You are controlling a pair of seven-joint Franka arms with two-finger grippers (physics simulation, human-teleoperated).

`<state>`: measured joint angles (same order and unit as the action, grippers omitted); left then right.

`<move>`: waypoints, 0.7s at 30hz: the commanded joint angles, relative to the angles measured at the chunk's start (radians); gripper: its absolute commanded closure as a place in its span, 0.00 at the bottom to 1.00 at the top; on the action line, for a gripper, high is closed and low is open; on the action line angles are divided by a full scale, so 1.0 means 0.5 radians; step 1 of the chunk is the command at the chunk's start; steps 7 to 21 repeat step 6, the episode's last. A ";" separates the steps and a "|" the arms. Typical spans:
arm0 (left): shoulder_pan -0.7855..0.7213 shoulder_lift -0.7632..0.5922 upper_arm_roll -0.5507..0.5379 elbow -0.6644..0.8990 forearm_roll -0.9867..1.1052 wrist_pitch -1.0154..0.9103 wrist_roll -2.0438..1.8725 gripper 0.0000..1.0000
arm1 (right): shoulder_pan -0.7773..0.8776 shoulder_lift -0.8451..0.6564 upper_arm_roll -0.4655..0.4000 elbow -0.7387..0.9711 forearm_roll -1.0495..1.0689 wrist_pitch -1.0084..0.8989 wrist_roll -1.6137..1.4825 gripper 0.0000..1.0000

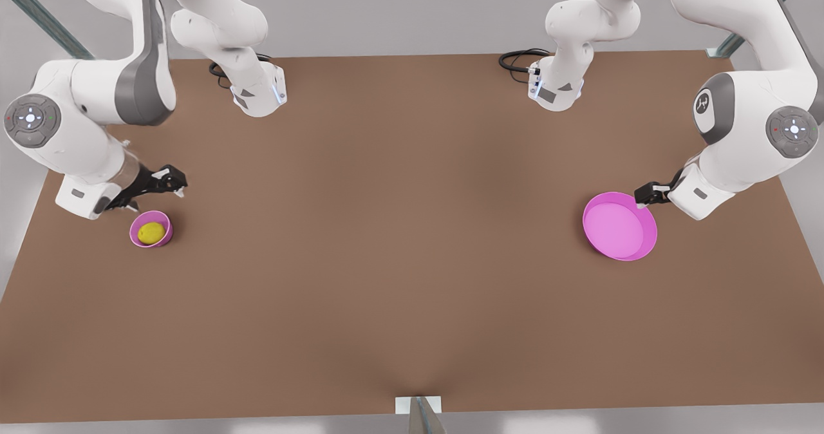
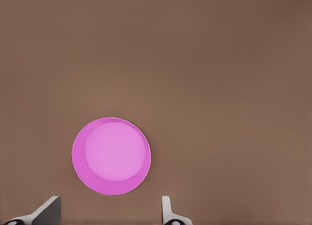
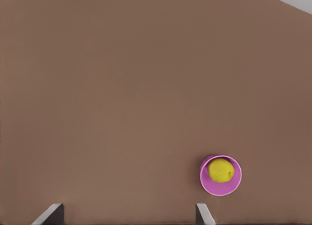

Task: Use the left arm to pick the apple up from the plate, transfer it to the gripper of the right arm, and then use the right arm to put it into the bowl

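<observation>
A matte brown worktop point(image 1: 399, 241) is seen under pale grey walls. The glossy, shallow round pink plate point(image 1: 619, 226) lies bare at the front view's right, the left hand point(image 1: 646, 195) held at its rim with fingers spread. The small deep pink bowl point(image 1: 151, 229) sits at the front view's left, the right hand point(image 1: 168, 181) spread just beside it. The smooth yellow-green apple point(image 1: 151, 232) is cupped inside the bowl.

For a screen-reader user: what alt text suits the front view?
A yellow-green apple sits in a small pink bowl below the open right gripper; across the brown table, the open left gripper hangs by an empty pink plate.
</observation>
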<state>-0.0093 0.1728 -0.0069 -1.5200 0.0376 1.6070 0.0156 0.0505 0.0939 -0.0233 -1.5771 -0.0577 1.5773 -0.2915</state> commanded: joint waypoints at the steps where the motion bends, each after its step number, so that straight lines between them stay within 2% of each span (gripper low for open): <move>1: 0.000 -0.002 -0.002 0.000 0.001 -0.002 -0.083 0.00 | 0.074 0.018 -0.015 0.000 0.131 0.036 0.715 0.00; 4: -0.003 0.001 -0.002 0.003 0.001 -0.002 -0.083 0.00 | 0.083 0.107 -0.006 0.240 0.269 0.012 0.776 0.00; 21: -0.003 0.001 -0.002 0.000 0.001 -0.002 -0.083 0.00 | 0.098 0.128 -0.006 0.237 0.266 0.012 0.810 0.00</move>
